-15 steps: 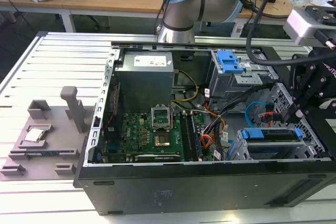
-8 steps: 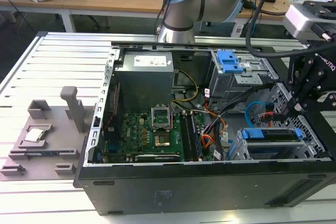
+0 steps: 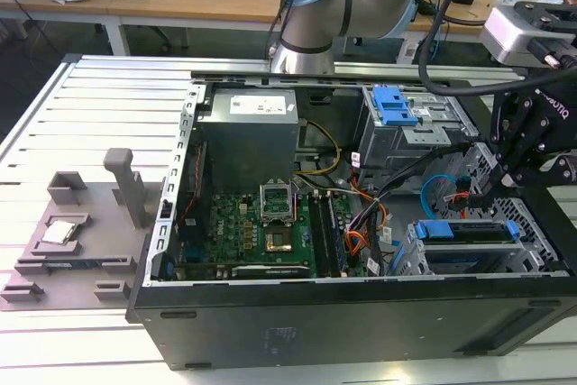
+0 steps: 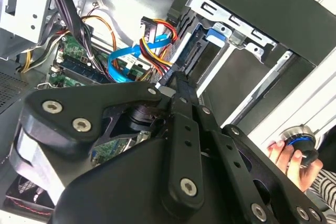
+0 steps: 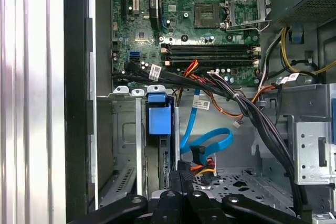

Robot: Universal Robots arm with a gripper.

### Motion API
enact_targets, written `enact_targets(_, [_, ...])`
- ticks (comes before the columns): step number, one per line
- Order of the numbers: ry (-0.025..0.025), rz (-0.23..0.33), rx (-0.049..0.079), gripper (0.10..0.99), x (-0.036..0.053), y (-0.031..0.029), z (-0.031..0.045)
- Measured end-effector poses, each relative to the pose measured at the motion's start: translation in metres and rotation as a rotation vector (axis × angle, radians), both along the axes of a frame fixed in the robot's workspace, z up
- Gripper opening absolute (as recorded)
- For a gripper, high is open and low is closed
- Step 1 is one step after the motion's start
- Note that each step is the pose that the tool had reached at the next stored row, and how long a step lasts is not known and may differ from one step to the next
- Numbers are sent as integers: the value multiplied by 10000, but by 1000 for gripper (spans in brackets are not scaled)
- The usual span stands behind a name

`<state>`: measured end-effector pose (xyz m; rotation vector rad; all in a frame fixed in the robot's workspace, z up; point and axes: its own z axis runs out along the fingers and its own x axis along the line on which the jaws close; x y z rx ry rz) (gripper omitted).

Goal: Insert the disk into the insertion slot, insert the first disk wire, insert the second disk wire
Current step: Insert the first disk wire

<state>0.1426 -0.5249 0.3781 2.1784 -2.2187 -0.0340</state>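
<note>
the disk (image 5: pixel 159 116) sits in the slot (image 5: pixel 126 145), the low bay of the silver metal cage in a corner of the computer case (image 3: pixel 361 322). in the first wrist view i see it edge-on, its blue frame end pointing towards the green board (image 5: pixel 210 24). in the exterior view it stands on edge at that view's right.

my gripper (image 5: pixel 178 177) hangs low inside the case, right by the end of the disk. my jaws are pressed close together. whether they pinch anything thin between them i cannot tell. the coloured wires (image 5: pixel 202 170) and their plug lie just beside my tips, and the blue cable (image 5: pixel 212 141) loops over them, touching or nearly so. whether either one is already plugged into the disk, i cannot tell.

a thick black wire bundle (image 5: pixel 262 124) crosses the cage near me. a hand (image 4: pixel 291 156) rests on a round button outside the case.

i think the main risk is the crowding. the plugs, the blue loop and the black bundle all sit close around my tips, so a small sideways drift could hook a wire and drag it. if a plug meets the disk tilted, it may jam or bend its contacts instead of seating. pushing too hard could also shove the disk in its slot, or let the plug slip aside. i also see little of the plug's own face from here, so a misjudged angle is likely.
</note>
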Motion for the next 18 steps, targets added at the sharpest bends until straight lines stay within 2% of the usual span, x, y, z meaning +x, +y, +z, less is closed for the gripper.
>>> enact_targets(4, [0, 1, 3, 106, 0, 0, -6])
enact_targets(6, [0, 1, 3, 235, 0, 0, -8])
enact_targets(7, [0, 1, 2, 235, 0, 0, -9])
enact_targets(9, [0, 1, 2, 361, 0, 0, -10])
enact_targets(14, [0, 0, 3, 361, 0, 11, -32])
enact_targets(18, [1, -2, 5, 361, -9, 67, -97])
